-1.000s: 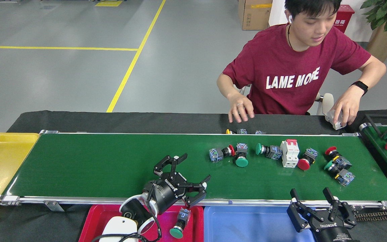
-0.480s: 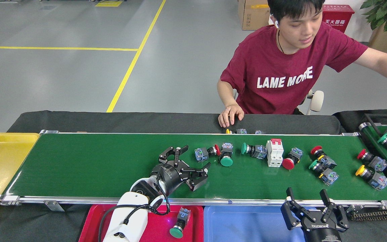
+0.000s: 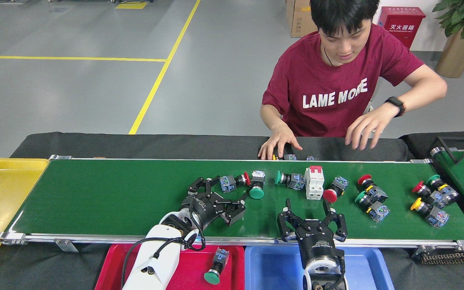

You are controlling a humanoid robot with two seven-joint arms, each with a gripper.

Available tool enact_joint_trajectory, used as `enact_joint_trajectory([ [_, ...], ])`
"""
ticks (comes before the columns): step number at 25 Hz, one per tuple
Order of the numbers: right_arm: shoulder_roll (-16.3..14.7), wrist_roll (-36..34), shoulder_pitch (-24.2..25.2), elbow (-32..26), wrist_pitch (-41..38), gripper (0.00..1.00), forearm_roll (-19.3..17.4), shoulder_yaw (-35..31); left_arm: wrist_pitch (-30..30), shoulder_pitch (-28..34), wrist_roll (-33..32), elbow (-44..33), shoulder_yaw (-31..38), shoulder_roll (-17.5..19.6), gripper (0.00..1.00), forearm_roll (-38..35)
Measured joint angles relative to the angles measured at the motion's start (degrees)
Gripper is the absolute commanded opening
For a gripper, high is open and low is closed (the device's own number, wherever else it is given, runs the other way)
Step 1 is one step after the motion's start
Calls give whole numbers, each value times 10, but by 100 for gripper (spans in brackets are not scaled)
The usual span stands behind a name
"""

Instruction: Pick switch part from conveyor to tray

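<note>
Step in hand, by judgement: take a switch part (image 3: 252,185) off the conveyor (image 3: 107,197). Best to close across the body, not the round green cap, then lift straight. Left gripper (image 3: 220,197) low over the conveyor, just beside the red-capped part (image 3: 234,181), fingers spread, empty. Right gripper (image 3: 311,215) at the conveyor's near rail, fingers spread, below the white breaker (image 3: 313,182). Red tray (image 3: 113,266) below that rail, one green-capped part (image 3: 216,266) inside.

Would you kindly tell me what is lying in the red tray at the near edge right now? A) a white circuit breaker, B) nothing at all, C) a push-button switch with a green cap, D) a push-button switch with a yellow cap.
C: a single green-capped push-button switch lies in the red tray, while the white circuit breaker sits on the conveyor.
</note>
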Motion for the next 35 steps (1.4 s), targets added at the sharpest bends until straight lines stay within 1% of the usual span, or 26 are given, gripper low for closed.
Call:
enact_joint_trajectory([
  [4, 17, 0, -56, 82, 16, 96, -2, 1, 32, -12, 8, 23, -2, 0, 95, 0],
  [7, 20, 1, -97, 148, 21, 96, -6, 13, 47, -28, 11, 54, -3, 0, 95, 0],
  [9, 21, 2, -113, 180, 21, 93, -20, 21, 60, -42, 14, 74, -3, 0, 95, 0],
  [10, 21, 2, -121, 191, 21, 86, -31, 25, 68, -49, 20, 86, -3, 0, 95, 0],
  [12, 20, 2, -137, 207, 23, 59, -44, 35, 76, -63, 33, 110, -3, 0, 95, 0],
  [13, 20, 2, -143, 216, 21, 38, -47, 42, 79, -69, 37, 120, -2, 0, 92, 1],
  [14, 18, 2, -147, 222, 10, 21, -51, 47, 80, -73, 39, 127, -1, 0, 89, 1],
  [15, 14, 1, -148, 224, -3, 11, -53, 49, 81, -74, 42, 130, -1, 0, 85, 1],
  [16, 10, 1, -148, 225, -14, 7, -54, 50, 82, -74, 43, 132, -1, 0, 73, 1],
  [18, 8, 1, -148, 225, -39, 2, -54, 50, 84, -74, 44, 133, 0, 0, 53, 2],
  [19, 8, 1, -148, 225, -47, 1, -54, 52, 79, -74, 47, 133, 0, 0, 32, 3],
  [20, 8, 1, -148, 224, -51, 1, -54, 56, 68, -73, 52, 133, 0, 1, 18, 3],
  [22, 6, 1, -147, 211, -63, 1, -54, 61, 37, -65, 63, 133, 1, 3, 9, 8],
  [26, -10, -3, -136, 159, -90, 1, -54, 64, 9, -45, 77, 118, 4, 9, 5, 22],
  [27, -16, -2, -133, 143, -97, 1, -54, 64, 6, -37, 79, 105, 3, 11, 4, 22],
  [29, -30, 6, -124, 92, -119, 2, -54, 65, -4, -11, 80, 65, -1, 11, 4, 22],
  [31, -58, 17, -95, 18, -143, 2, -58, 65, -28, 16, 80, 10, -2, 17, 3, 22],
  [32, -77, 26, -74, -19, -158, 2, -65, 64, -49, 32, 80, -25, -1, 28, 3, 23],
  [34, -126, 38, -29, -92, -195, 2, -100, 61, -98, 71, 81, -102, 3, 72, 4, 24],
  [35, -154, 42, -6, -125, -219, 2, -125, 55, -119, 95, 82, -137, 8, 99, 4, 24],
])
